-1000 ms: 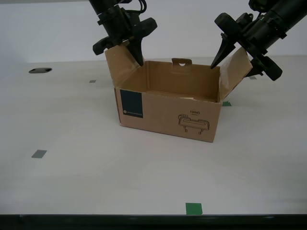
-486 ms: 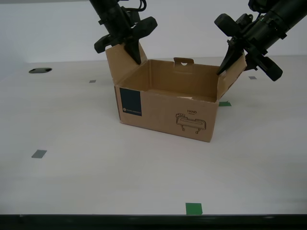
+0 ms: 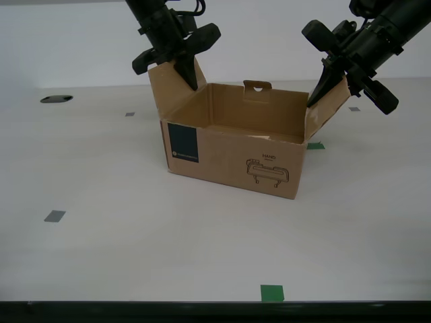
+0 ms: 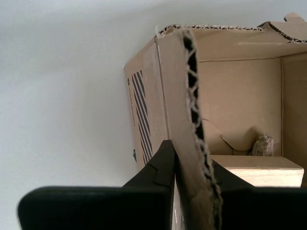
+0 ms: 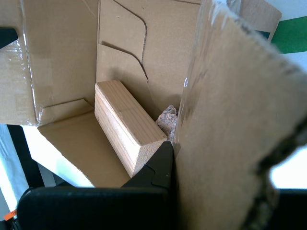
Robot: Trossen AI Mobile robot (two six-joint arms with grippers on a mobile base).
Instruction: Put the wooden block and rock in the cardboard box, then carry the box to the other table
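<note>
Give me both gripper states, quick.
My first gripper: shut on a side flap of the cardboard box.
My second gripper: shut on the opposite flap.

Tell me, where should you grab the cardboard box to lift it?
Grip the cardboard box by its two raised side flaps, from above: they are thin and sit opposite. My first tool and my second tool each pinch one.
</note>
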